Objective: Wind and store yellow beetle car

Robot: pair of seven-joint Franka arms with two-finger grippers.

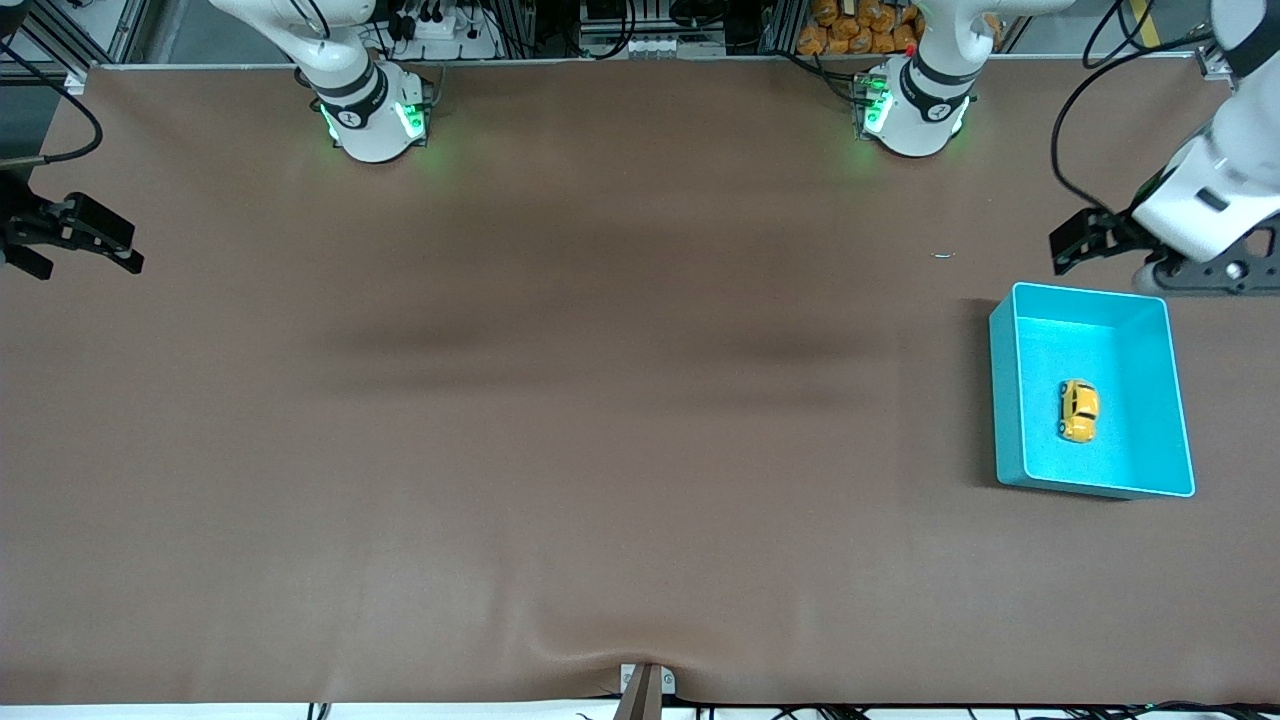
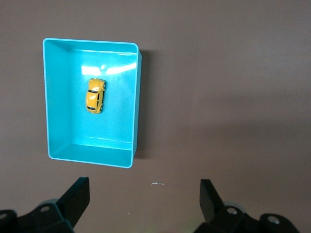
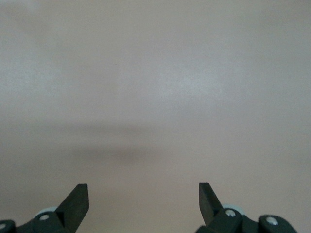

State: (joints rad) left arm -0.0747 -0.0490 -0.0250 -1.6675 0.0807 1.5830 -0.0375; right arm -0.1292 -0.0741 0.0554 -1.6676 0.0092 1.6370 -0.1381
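The yellow beetle car [image 1: 1078, 410] [image 2: 95, 95] lies on the floor of the turquoise bin [image 1: 1004, 400] [image 2: 56, 97], toward the left arm's end of the table. My left gripper [image 1: 1062, 252] [image 2: 144, 187] hangs open and empty over the bare table, just off the bin's edge that faces the robots' bases. Over the table edge at the right arm's end, my right gripper [image 1: 136, 250] [image 3: 143, 191] is also open and empty, with only brown tabletop beneath it.
A tiny pale scrap [image 1: 943, 255] [image 2: 156, 183] lies on the brown table cover beside the left gripper. The two arm bases [image 1: 372, 115] [image 1: 915, 110] stand along the table's edge farthest from the front camera.
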